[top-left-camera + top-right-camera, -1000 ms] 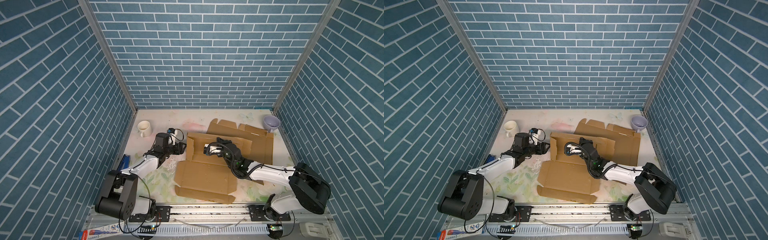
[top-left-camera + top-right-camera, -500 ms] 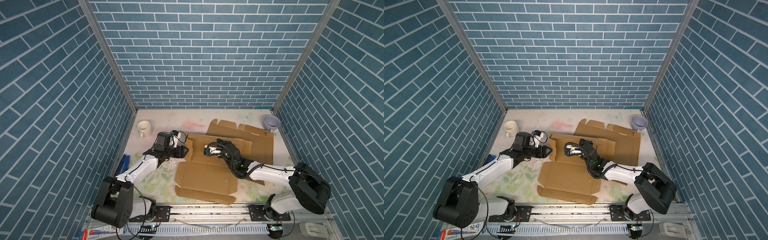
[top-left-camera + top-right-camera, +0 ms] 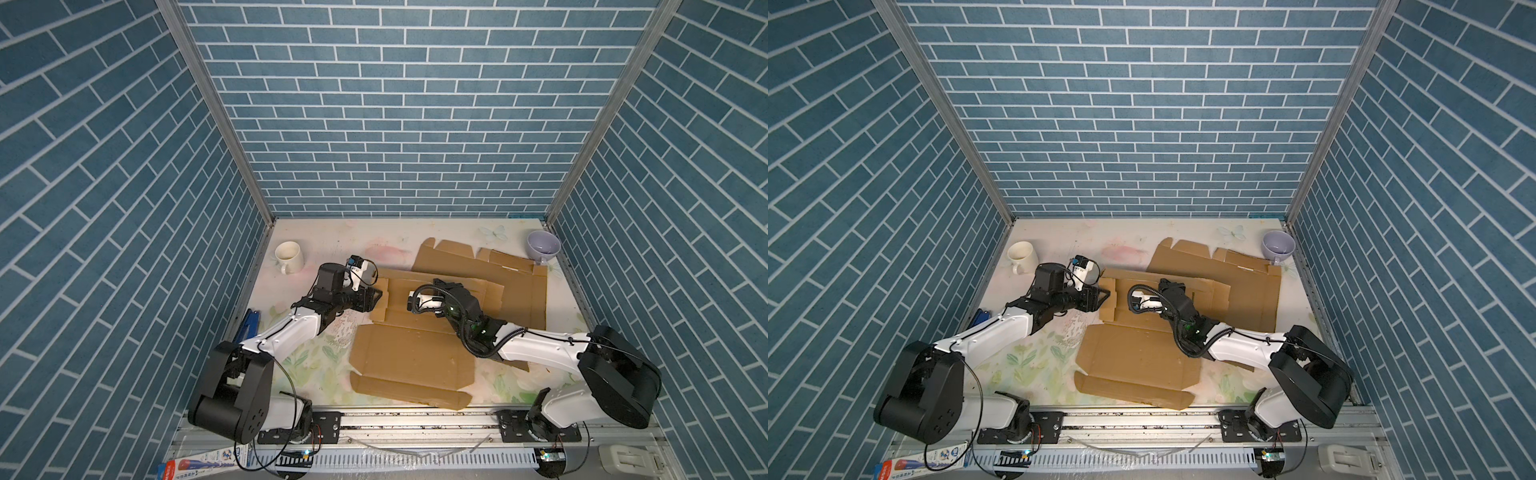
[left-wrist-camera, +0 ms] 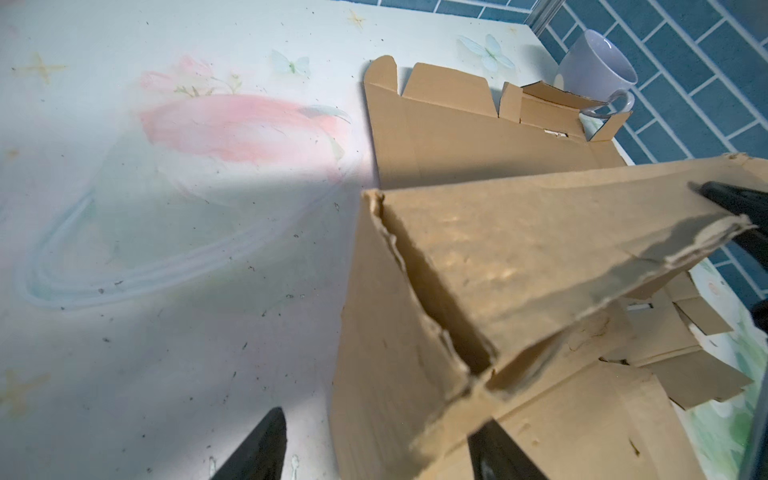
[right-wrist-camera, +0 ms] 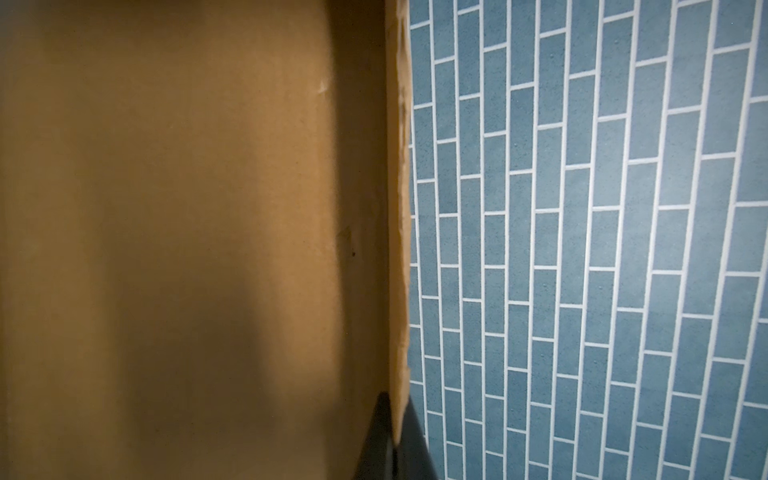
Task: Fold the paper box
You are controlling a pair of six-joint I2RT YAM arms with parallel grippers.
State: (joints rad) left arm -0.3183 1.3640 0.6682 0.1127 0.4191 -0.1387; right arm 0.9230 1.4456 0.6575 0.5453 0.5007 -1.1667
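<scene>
- I see blue brick walls around a pale floral table (image 3: 316, 245).
- The paper box (image 3: 411, 357) lies mid-table, one flap raised.
- My right gripper (image 5: 392, 434) pinches that flap's edge.
- My left gripper (image 4: 380, 432) is released, its jaws straddling the flap's corner.

2 mugs (image 3: 289, 255), 2 robot arms (image 3: 291, 328), at least 2 cardboard sheets (image 3: 411, 357)

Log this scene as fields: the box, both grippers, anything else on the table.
box: cardboard box, partly folded, rear panel lifted
left gripper: open, jaws astride the box's left flap
right gripper: shut on the lifted panel's edge
spare: second cardboard blank, flat, behind
cups: white mug back left; lavender cup back right
</scene>
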